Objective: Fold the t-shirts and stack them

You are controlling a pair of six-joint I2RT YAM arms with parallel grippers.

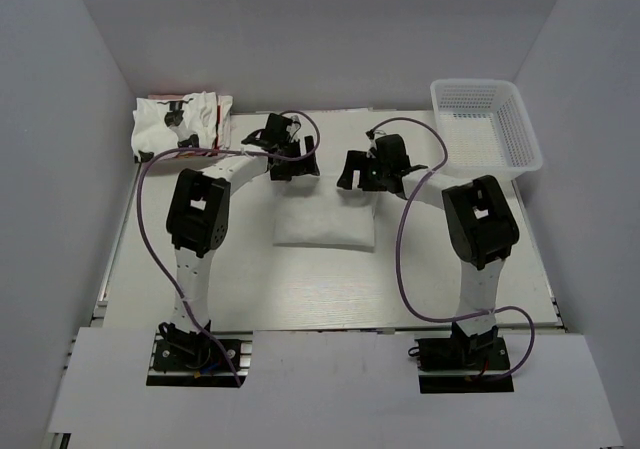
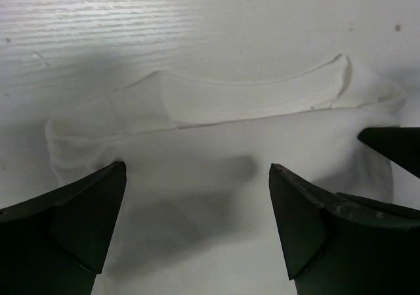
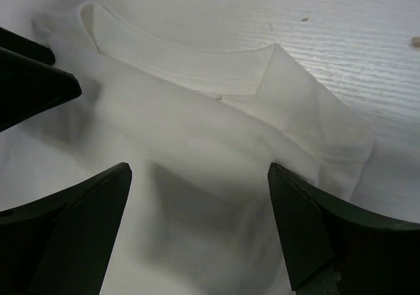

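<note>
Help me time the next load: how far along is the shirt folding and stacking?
Done: a pile of white t-shirts with black and red prints sits in the far left corner, apparently folded. In hand: a white cotton t-shirt lies folded into a rectangle mid-table; the left hand and right hand hover open over its collar edge, holding nothing. Left: putting it on the pile.

A plain white cotton t-shirt (image 1: 325, 224) lies folded into a flat, soft-edged rectangle near the middle of the table (image 1: 300, 289), its upper face unprinted. In the wrist views its curved ribbed neckline (image 2: 262, 94) (image 3: 184, 58) lies open at the far edge. Well apart, in the far left corner, sits a rumpled pile of white t-shirts with black and red prints (image 1: 180, 124).
</note>
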